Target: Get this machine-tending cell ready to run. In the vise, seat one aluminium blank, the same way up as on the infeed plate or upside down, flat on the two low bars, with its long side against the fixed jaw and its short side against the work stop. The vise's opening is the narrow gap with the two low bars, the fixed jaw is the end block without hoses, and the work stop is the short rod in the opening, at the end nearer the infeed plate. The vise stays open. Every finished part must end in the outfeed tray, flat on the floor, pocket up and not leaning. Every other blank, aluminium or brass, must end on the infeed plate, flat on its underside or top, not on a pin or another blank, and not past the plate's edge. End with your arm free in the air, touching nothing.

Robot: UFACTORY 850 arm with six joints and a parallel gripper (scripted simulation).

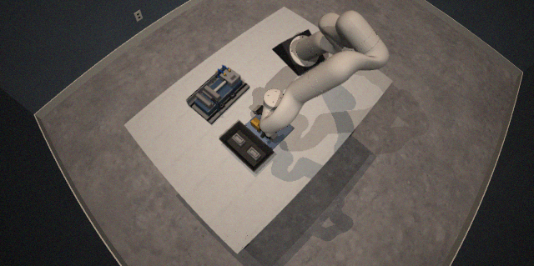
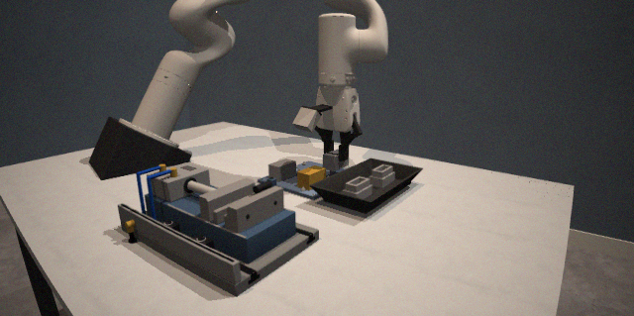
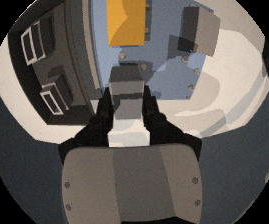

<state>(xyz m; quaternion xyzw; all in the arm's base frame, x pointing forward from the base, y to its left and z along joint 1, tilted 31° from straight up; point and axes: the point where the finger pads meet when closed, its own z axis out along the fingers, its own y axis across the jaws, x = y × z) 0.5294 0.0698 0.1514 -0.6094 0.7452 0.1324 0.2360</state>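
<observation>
Now, gripper (image 2: 337, 154): you see its black fingers clamped on a grey aluminium rectangular blank (image 2: 332, 160).
Blue infeed plate (image 3: 159, 12): an orange-yellow brass block (image 3: 126, 18) lies there.

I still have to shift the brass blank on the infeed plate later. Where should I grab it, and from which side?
Come straight down on the brass blank and pinch its two long side faces mid-length. It lies flat on the infeed plate, top exposed, with free space along both sides.

two finished parts (image 2: 370, 179), perhaps three blanks (image 2: 311, 176)
</observation>
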